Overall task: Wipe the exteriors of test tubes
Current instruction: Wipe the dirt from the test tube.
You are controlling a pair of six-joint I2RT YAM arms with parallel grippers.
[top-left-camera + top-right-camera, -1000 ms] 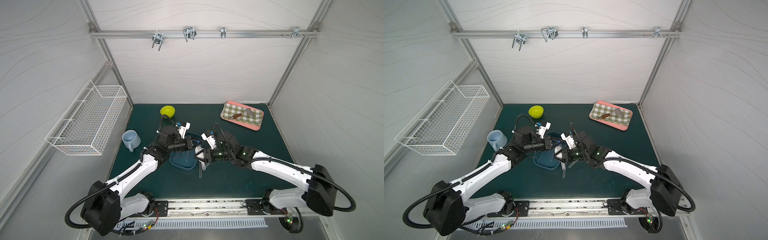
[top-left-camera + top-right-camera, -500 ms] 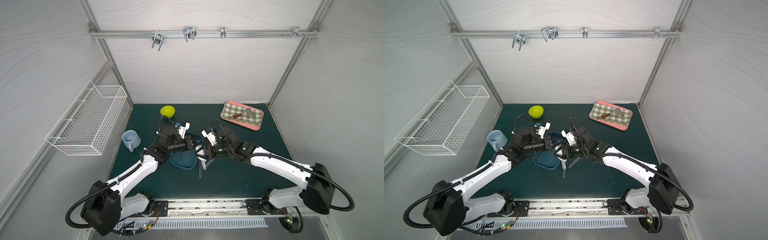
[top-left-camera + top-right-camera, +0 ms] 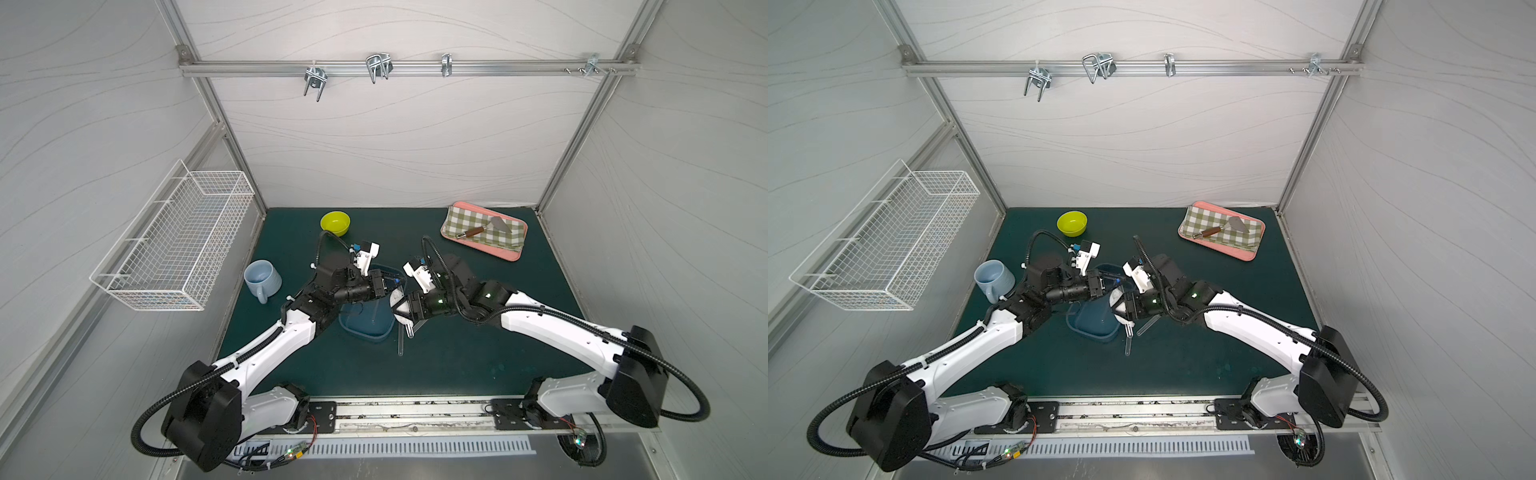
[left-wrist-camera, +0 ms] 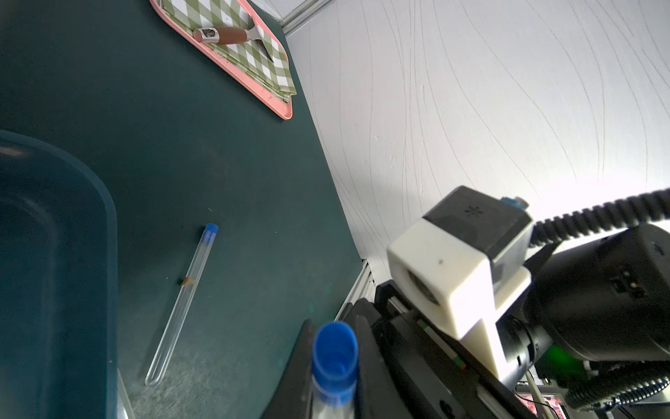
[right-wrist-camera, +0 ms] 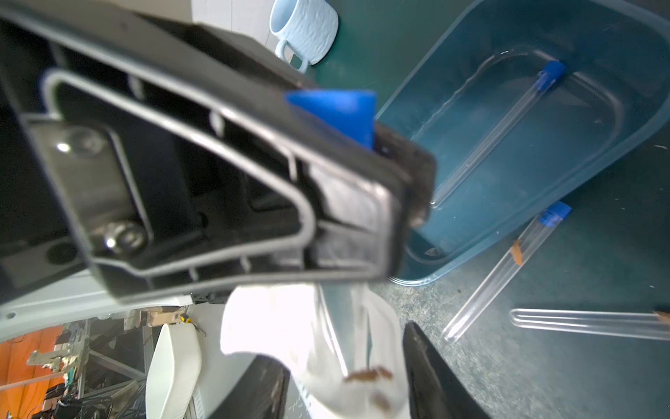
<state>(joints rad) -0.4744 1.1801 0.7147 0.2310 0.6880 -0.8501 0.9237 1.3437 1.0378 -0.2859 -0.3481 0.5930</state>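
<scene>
One test tube (image 4: 333,366) is clamped just under its blue cap by the left claw (image 3: 381,286), near the centre of the frame in both top views. The right claw (image 5: 348,381) is open around a white wipe (image 5: 275,326) that wraps the tube's lower length. A second tube (image 5: 500,134) lies inside the blue plastic tub (image 3: 353,328). The marked tube (image 5: 504,275), with an orange smear, and a fourth tube (image 5: 587,323) lie loose on the desk (image 3: 478,365), just beside the tub and just below the right claw. The main risk looks like an off-axis pull: with only one end gripped, a skewed stroke could lever the thin tube out of the left claw or crack it. The wipe already carries brown stains, so it may smear rather than clean. A low pass could also send the round loose tubes rolling. The desk is a dark green mat inside white panelled walls. On it are a pink tray (image 3: 513,253) at upper right, a yellow-green bowl (image 3: 335,222) and a pale blue mug (image 3: 262,279). A wire basket (image 3: 174,245) hangs at left.
</scene>
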